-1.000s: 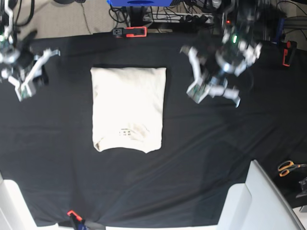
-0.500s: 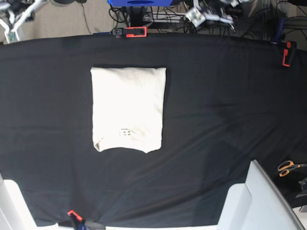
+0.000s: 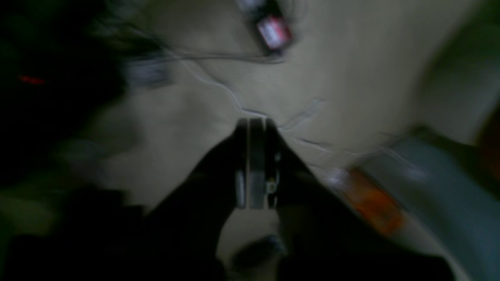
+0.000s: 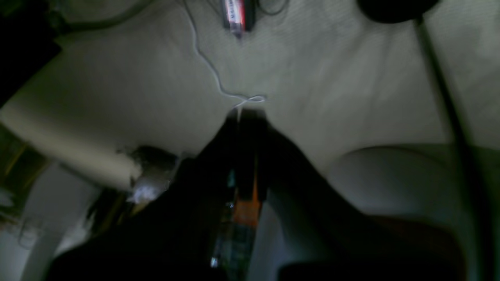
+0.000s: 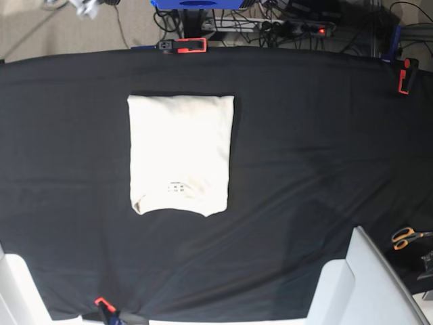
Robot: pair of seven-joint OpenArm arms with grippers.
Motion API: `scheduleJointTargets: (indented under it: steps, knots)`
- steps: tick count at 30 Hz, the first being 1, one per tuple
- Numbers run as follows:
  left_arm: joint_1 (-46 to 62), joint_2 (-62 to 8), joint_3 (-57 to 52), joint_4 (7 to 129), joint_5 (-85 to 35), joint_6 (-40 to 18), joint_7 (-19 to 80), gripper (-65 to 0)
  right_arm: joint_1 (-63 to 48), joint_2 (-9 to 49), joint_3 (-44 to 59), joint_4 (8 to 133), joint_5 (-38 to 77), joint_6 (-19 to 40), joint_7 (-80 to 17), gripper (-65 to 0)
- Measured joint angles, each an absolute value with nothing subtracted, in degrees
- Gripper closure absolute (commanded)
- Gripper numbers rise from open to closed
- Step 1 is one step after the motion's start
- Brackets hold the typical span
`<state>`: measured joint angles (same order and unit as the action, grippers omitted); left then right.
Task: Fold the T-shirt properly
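Observation:
The cream T-shirt (image 5: 180,154) lies folded into a neat upright rectangle on the black tablecloth (image 5: 304,149), left of centre in the base view. Its small dark label (image 5: 178,186) shows near the lower edge. Only the blurred tip of one arm appears in the base view, at the top left edge. In the left wrist view my left gripper (image 3: 256,121) is shut with nothing between its jaws, and it points at a beige floor with cables. My right gripper (image 4: 248,113) is likewise shut and holds nothing, above a pale floor crossed by a thin white cable. The T-shirt is out of both wrist views.
Red clamps pin the cloth at the back edge (image 5: 183,45), the right rear corner (image 5: 404,76) and the front left (image 5: 103,303). Orange-handled scissors (image 5: 408,237) lie off the cloth at the right. White panels (image 5: 365,284) rise at the front right and front left corners.
Both arms have moved down beyond the table's back edge and almost left the base view. The folded T-shirt has not moved.

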<state>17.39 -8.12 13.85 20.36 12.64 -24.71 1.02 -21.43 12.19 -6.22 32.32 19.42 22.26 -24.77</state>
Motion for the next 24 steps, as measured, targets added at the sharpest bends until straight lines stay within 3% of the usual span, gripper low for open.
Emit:
scheduleJointTargets:
  steps: [3, 5, 7, 9, 11, 24]
  knots:
    - [9.8, -7.9, 16.4, -0.3, 13.0, -24.4, -13.3, 0.0, -13.1, 9.1, -13.7, 7.9, 19.5, 21.5, -3.5, 0.0]
    - [9.5, -8.4, 15.4, 0.0, 12.3, -23.9, -18.3, 0.0, -11.1, 7.7, -16.1, -0.1, 19.4, 15.9, 9.3, 0.0]
    - [9.1, -8.3, 13.6, 1.3, 12.4, -21.3, -17.3, 0.0, -11.4, 7.4, -16.7, 0.0, 19.2, 9.3, 14.3, 0.0]
    - [9.5, -8.1, 12.0, 4.0, 12.4, -18.0, -18.5, 0.0, -10.9, 7.4, -17.0, 0.2, 19.2, 2.0, 14.7, 0.0]
    - [9.5, -8.2, 11.4, 4.9, 12.2, -15.0, -18.5, 0.0, -10.6, 8.1, -17.0, 0.3, 19.3, -1.3, 14.9, 0.0]
    - [6.5, -8.3, 11.4, 3.0, 13.1, -13.2, -18.2, 0.0, -10.7, 9.8, -17.0, 0.3, 19.3, -0.6, 14.9, 0.0]
